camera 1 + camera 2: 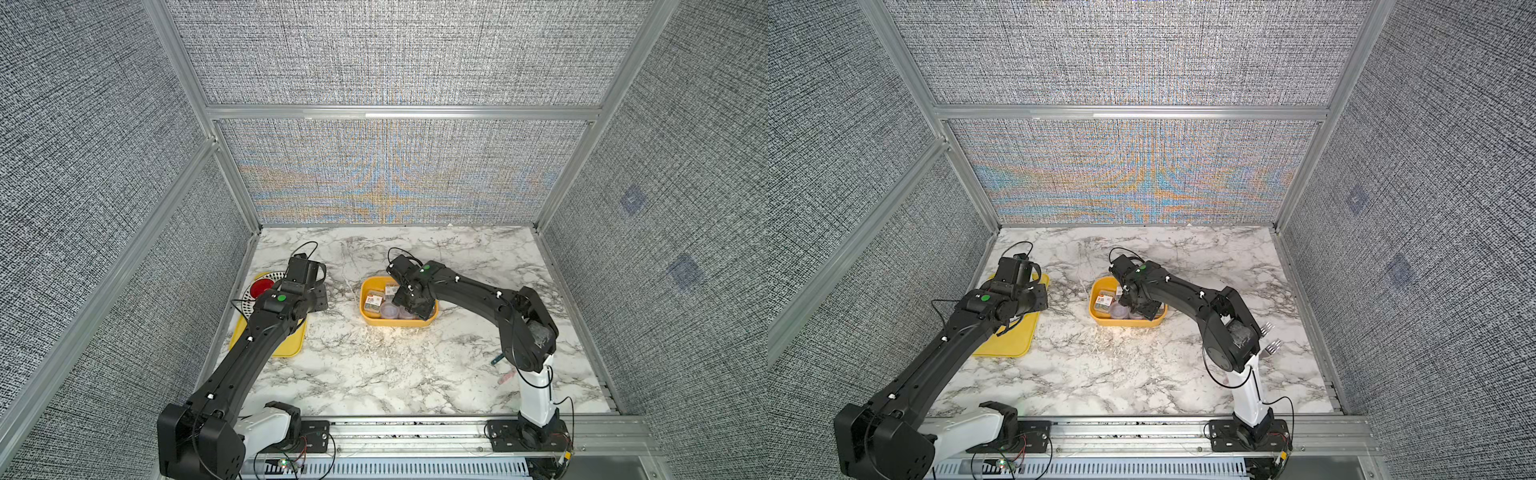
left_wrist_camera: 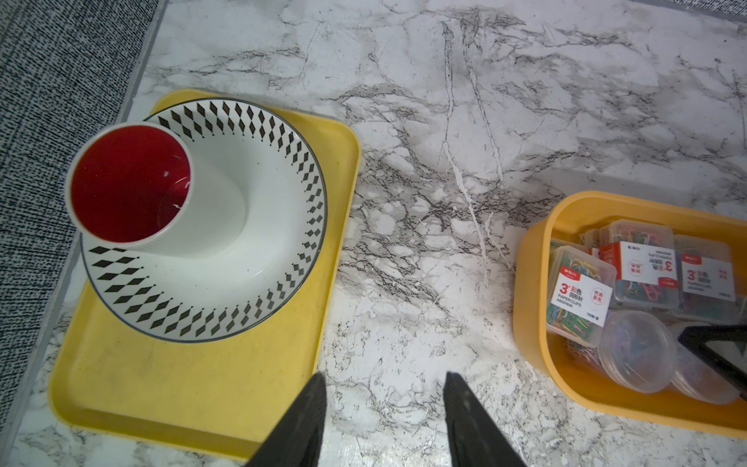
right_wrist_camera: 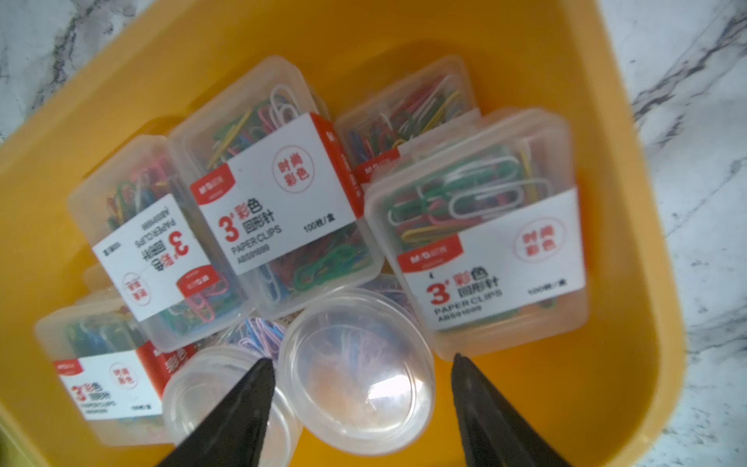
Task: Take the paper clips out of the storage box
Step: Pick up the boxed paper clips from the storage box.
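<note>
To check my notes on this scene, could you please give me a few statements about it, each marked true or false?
1. The right gripper, jaws open, flanks a round tub in the storage box. True.
2. The left gripper holds a case. False: the left gripper is empty, above the table.
3. The cup stands on the plate, on the tray. True.
4. Every case already lies on the table. False: the rectangular cases sit in the storage box.

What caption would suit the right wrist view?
The right gripper, open, straddles a round tub among clip cases in the yellow box.
</note>
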`<state>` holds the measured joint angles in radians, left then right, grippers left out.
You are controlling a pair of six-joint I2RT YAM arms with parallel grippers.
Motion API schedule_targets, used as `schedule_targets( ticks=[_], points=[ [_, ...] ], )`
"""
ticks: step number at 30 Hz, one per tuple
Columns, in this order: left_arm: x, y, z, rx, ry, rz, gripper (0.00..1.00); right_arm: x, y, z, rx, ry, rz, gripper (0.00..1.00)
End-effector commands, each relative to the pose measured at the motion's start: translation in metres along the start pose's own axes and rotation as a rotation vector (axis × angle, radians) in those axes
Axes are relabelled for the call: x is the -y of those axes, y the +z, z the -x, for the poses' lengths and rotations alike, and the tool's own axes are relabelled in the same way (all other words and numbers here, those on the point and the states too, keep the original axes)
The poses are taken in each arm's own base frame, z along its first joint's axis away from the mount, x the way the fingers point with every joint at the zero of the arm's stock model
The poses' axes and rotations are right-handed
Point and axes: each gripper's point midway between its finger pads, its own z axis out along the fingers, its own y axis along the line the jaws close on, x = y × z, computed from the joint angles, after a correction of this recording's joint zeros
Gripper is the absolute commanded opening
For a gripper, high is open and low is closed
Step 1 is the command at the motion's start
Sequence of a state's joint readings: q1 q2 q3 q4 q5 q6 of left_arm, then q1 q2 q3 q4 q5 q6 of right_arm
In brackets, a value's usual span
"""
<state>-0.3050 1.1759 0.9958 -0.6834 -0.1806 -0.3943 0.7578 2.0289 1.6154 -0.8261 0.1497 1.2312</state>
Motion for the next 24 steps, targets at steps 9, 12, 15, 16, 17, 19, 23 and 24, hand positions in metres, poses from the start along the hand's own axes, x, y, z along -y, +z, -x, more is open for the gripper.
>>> schedule_targets(
  ticks=[9, 12, 15, 16, 17, 19, 23, 24],
  points=[
    [0.0, -0.002, -0.002, -0.005, 0.0, -0.004, 0.51, 0.002, 0.008, 0.004, 0.0, 0.011, -0.026, 0.68],
    [0.0, -0.002, -0.001, -0.003, -0.001, -0.005, 0.51, 0.002, 0.006, 0.005, 0.005, 0.01, -0.023, 0.64],
    [0.0, -0.003, -0.001, -0.003, 0.0, -0.004, 0.51, 0.003, 0.002, 0.006, 0.011, 0.009, -0.021, 0.62],
    [0.0, -0.003, -0.001, -0.002, -0.001, -0.005, 0.51, 0.002, 0.0, 0.007, 0.016, 0.01, -0.019, 0.62],
    [-0.001, -0.003, -0.001, 0.0, -0.001, -0.004, 0.51, 0.002, -0.001, 0.008, 0.019, 0.011, -0.018, 0.61],
    [-0.001, -0.004, -0.001, 0.001, -0.001, -0.005, 0.51, 0.001, -0.007, 0.011, 0.03, 0.008, -0.013, 0.6],
    [-0.001, -0.004, -0.001, 0.004, -0.002, -0.002, 0.51, -0.002, -0.022, 0.019, 0.061, 0.001, -0.001, 0.59],
    [-0.001, -0.004, -0.001, 0.005, -0.003, -0.001, 0.51, -0.004, -0.029, 0.022, 0.074, -0.002, 0.002, 0.58]
  ],
)
